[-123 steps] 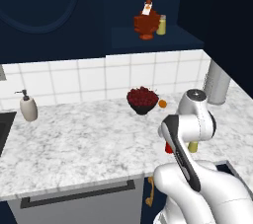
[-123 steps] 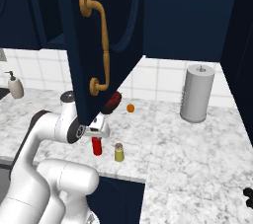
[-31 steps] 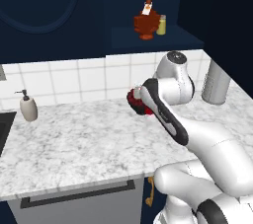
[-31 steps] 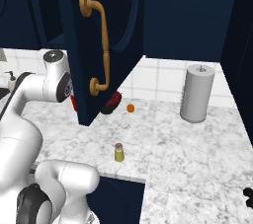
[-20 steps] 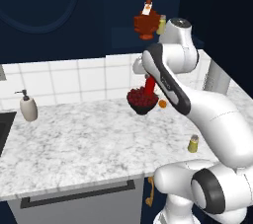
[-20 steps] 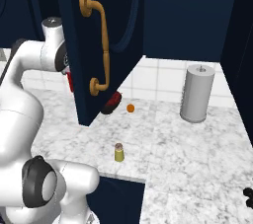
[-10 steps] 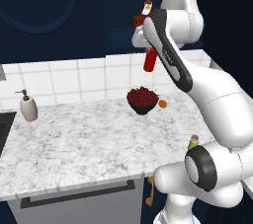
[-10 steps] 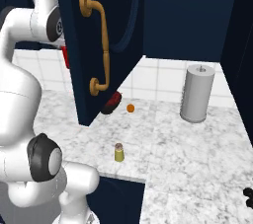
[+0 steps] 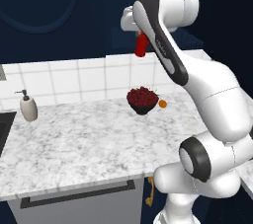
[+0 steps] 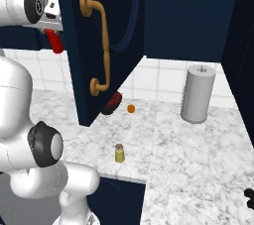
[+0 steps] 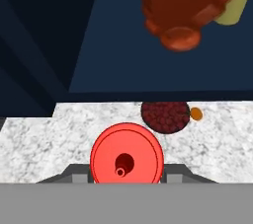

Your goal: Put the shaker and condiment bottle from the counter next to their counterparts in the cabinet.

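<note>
The red condiment bottle (image 9: 141,45) hangs high above the counter (image 9: 74,139), and my gripper (image 9: 140,31) is shut on its upper part. From the right it shows beside the open cabinet door, bottle (image 10: 55,41) under gripper (image 10: 52,29). Along the hand, the bottle's round red end (image 11: 126,155) lies between my fingertips, gripper (image 11: 126,172). Ahead, on the dark cabinet shelf (image 11: 118,50), stand the squat brown bottle (image 11: 185,6) and a pale yellow shaker (image 11: 232,3). The olive shaker (image 10: 119,153) stands upright on the counter near its front edge.
A dark bowl of red fruit (image 9: 142,98) and a small orange (image 9: 162,103) sit near the backsplash. A soap dispenser (image 9: 28,108) stands at far left. The open navy door with its brass handle (image 10: 101,45) hangs beside the arm. A grey cylinder (image 10: 198,93) stands at back right.
The arm has risen from bowl height to shelf height, carrying the red bottle up and slightly left. The shaker has stayed put on the counter.
</note>
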